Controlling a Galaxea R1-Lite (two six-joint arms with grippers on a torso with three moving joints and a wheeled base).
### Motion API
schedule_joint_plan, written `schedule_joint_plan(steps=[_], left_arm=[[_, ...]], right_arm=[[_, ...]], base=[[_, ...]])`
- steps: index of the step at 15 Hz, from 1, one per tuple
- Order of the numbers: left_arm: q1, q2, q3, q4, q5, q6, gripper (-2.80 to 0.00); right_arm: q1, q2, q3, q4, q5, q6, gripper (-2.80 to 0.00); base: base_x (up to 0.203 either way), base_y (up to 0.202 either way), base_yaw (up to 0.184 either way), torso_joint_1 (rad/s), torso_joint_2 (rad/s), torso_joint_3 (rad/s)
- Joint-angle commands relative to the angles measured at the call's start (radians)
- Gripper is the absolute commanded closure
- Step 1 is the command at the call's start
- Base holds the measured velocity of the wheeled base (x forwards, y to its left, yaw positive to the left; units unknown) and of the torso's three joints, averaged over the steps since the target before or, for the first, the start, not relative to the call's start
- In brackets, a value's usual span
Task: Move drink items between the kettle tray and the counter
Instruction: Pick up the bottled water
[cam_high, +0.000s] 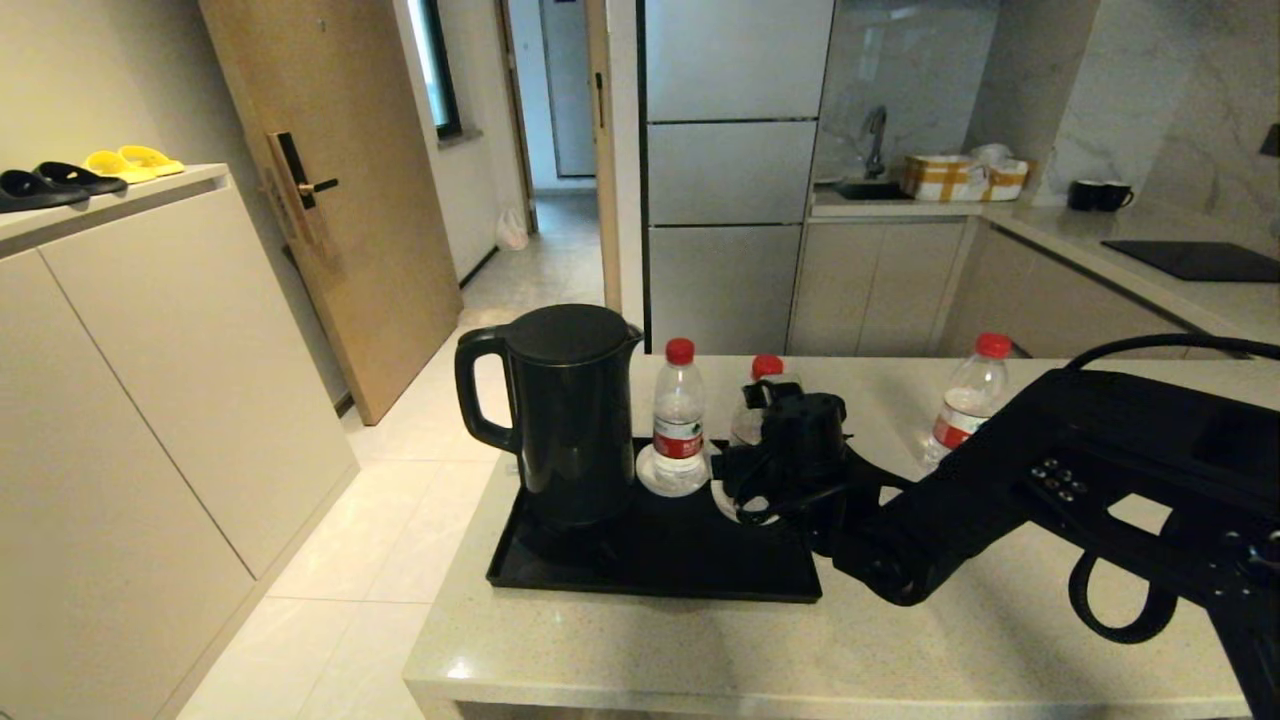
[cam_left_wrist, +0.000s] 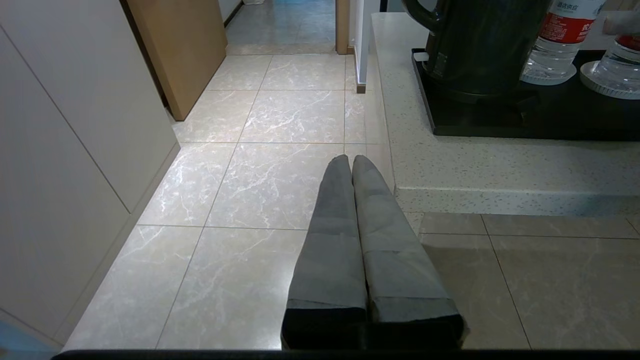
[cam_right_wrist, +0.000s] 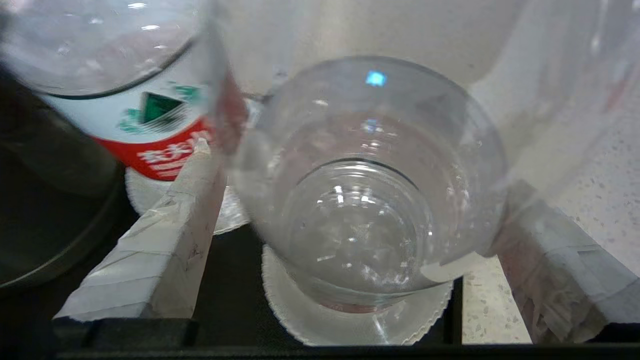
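Observation:
The black kettle (cam_high: 570, 420) stands on the black kettle tray (cam_high: 650, 582) at the left end of the counter (cam_high: 800, 650). One red-capped bottle (cam_high: 678, 418) stands on a white saucer beside the kettle. A second bottle (cam_high: 767, 368) stands on the tray's right saucer. My right gripper (cam_high: 762, 425) is open around it. In the right wrist view its fingers (cam_right_wrist: 175, 225) flank this bottle (cam_right_wrist: 370, 200), which rests on its saucer (cam_right_wrist: 320, 320). A third bottle (cam_high: 965, 400) stands on the bare counter to the right. My left gripper (cam_left_wrist: 351, 162) is shut and empty over the floor near the counter's corner.
A beige cabinet (cam_high: 150, 400) bearing slippers stands at the left, with tiled floor (cam_high: 330, 560) between it and the counter. A wooden door (cam_high: 330, 200) is behind. Two black mugs (cam_high: 1098, 195) and a cooktop panel (cam_high: 1195, 260) sit on the far worktop.

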Motion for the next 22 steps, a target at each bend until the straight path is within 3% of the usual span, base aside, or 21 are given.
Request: schedule_joint_plan(steps=[1, 12, 13, 22], left_arm=[[0.000, 0.001, 0.000, 0.000, 0.000, 0.000, 0.00], [0.000, 0.001, 0.000, 0.000, 0.000, 0.000, 0.00], [0.000, 0.001, 0.000, 0.000, 0.000, 0.000, 0.00], [0.000, 0.001, 0.000, 0.000, 0.000, 0.000, 0.00]], right_arm=[[0.001, 0.010, -0.002, -0.009, -0.005, -0.001, -2.80], [0.001, -0.018, 0.004, 0.006, -0.006, 0.001, -2.80], [0.001, -0.016, 0.005, 0.003, -0.008, 0.001, 0.00], [0.001, -0.036, 0.010, 0.007, -0.005, 0.002, 0.00]], base=[[0.000, 0.000, 0.000, 0.000, 0.00, 0.000], [0.000, 0.000, 0.000, 0.000, 0.00, 0.000], [0.000, 0.000, 0.000, 0.000, 0.00, 0.000], [0.000, 0.000, 0.000, 0.000, 0.00, 0.000]])
